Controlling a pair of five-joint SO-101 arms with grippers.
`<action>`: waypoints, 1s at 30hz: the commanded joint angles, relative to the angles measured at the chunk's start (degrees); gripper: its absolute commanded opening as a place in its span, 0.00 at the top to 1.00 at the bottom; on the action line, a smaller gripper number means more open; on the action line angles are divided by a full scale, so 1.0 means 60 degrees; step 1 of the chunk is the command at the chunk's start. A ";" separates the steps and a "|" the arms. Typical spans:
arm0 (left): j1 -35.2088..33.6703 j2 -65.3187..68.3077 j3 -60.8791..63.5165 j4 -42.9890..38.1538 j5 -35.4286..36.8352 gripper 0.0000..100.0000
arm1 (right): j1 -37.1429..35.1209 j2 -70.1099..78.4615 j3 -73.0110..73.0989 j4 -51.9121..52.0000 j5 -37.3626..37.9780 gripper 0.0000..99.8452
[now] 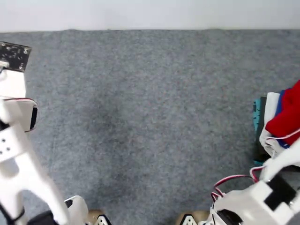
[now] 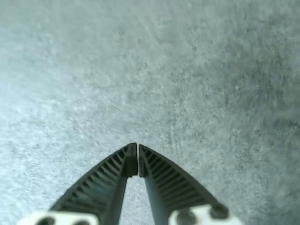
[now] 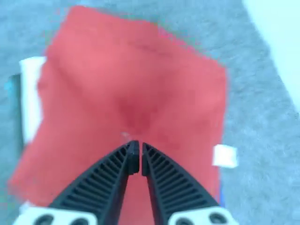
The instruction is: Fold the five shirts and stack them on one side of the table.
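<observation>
The grey felt table [image 1: 150,117] runs to a white wall [image 1: 150,14] along its 12 o'clock edge. The shirts [image 1: 276,126] lie heaped at 3 o'clock, with the red shirt [image 1: 289,115] on top. From above, white, blue and teal layers peek out beneath it. My right wrist view gives the red cloth puckered just at my right pincer [image 3: 136,157], whose tips are together; no cloth is caught between them. My left pincer [image 2: 137,159] is closed and empty over bare felt.

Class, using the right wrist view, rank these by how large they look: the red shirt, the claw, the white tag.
1. red shirt
2. claw, though being nearest the camera inflates it
3. white tag
</observation>
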State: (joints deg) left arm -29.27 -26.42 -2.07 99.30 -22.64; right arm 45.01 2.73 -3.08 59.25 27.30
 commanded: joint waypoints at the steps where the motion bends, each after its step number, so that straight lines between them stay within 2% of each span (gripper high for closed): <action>1: 0.0029 -0.1070 0.0125 0.0205 -0.0015 0.98 | -0.0593 -0.0901 -0.0308 0.1414 -0.0147 0.99; 6: 0.0029 -0.2447 0.1546 0.0190 0.1377 0.98 | -0.1179 -0.1516 -0.0293 0.2938 -0.0176 0.99; 9: 0.0029 -0.3429 0.2220 0.0059 0.1685 0.98 | -0.1560 -0.1985 -0.0293 0.3685 -0.0645 0.99; 16: 0.0308 -0.6271 0.5150 -0.1729 0.2432 0.98 | -0.2601 -0.3011 -0.0249 0.4740 -0.2139 0.99; 20: 0.1070 -0.8293 0.7612 -0.3326 0.2476 0.98 | -0.3128 -0.3656 0.0747 0.4462 -0.2623 0.99; 23: 0.1509 -0.9817 0.9443 -0.4410 0.3033 0.99 | -0.3480 -0.4667 0.1949 0.3993 -0.2799 0.99; 30: 0.1553 -1.2132 1.2212 -0.5114 0.3355 0.99 | -0.4505 -0.7670 0.6095 0.1956 -0.3150 0.99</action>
State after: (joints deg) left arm -20.40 -94.64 67.30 70.73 -3.12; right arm 20.66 -35.60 24.88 76.04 9.10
